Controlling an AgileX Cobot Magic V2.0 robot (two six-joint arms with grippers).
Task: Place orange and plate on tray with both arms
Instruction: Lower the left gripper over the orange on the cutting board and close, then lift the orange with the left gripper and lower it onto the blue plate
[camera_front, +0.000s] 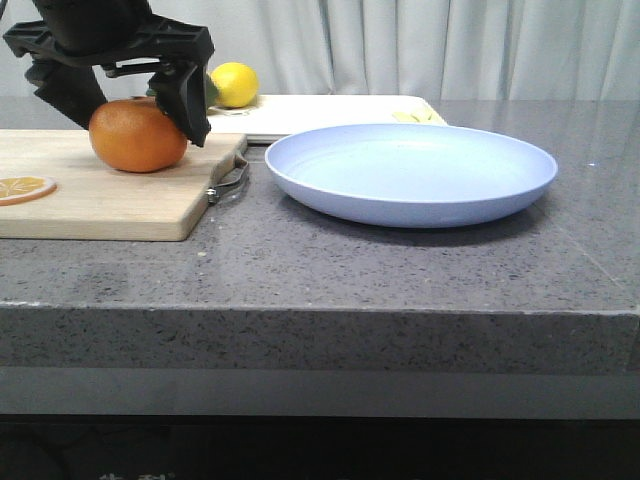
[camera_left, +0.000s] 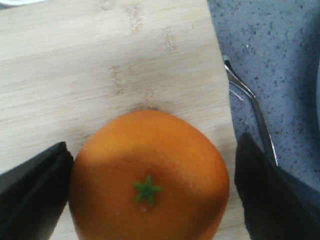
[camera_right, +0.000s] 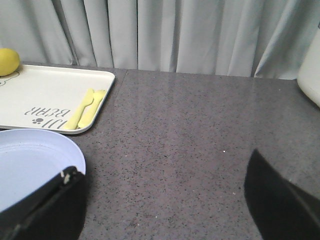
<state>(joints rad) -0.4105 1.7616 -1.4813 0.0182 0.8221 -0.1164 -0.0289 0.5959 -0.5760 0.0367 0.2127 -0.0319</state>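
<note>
Reaching down from above, my left gripper straddles the orange on the cutting board, fingers spread, not yet squeezing. My right gripper hovers released high above the table, away from the plate; the tray sits behind.
</note>
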